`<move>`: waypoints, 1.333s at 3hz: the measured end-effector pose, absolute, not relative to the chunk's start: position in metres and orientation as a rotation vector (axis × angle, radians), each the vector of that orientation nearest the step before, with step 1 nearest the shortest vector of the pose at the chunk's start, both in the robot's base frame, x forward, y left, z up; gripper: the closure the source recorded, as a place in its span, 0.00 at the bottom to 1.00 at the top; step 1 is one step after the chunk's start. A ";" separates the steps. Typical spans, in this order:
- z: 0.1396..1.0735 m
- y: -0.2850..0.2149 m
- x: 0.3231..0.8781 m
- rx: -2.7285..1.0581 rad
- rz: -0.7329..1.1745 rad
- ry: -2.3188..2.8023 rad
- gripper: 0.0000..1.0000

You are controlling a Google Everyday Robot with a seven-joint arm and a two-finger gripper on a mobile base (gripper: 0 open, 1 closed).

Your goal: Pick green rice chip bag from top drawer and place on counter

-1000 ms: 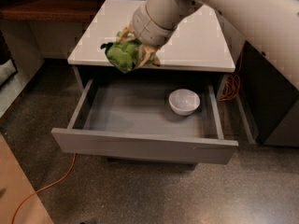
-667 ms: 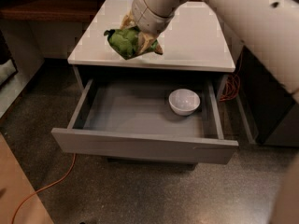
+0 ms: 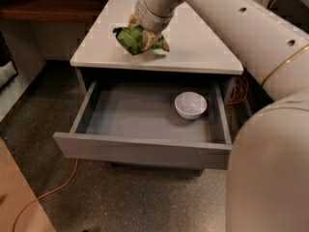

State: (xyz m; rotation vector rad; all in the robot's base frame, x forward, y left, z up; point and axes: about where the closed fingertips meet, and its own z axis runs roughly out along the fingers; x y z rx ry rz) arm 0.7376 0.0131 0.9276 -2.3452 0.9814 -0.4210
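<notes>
The green rice chip bag (image 3: 131, 39) is held in my gripper (image 3: 145, 37), which is starting to open just above the near middle of the white counter (image 3: 203, 42). The bag hangs crumpled toward the left of the fingers, over the slab. The top drawer (image 3: 145, 151) stands pulled open below, its grey inside bare except for a white bowl (image 3: 190, 105) at the right. My pale arm comes in from the upper right.
A dark brown wooden shelf (image 3: 43, 8) runs behind the cabinet at the upper left. An orange cable (image 3: 53, 190) lies on the speckled floor at the lower left, another orange cable (image 3: 237, 88) to the right of the cabinet.
My gripper has carried the bag back from over the drawer's front to above the counter, and a little to the left.
</notes>
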 end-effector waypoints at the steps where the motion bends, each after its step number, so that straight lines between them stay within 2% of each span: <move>1: 0.904 0.005 0.771 -2.354 -0.498 1.035 0.50; 3: 0.900 0.009 0.769 -2.359 -0.481 1.030 0.05; 4: 0.899 0.010 0.769 -2.361 -0.478 1.030 0.00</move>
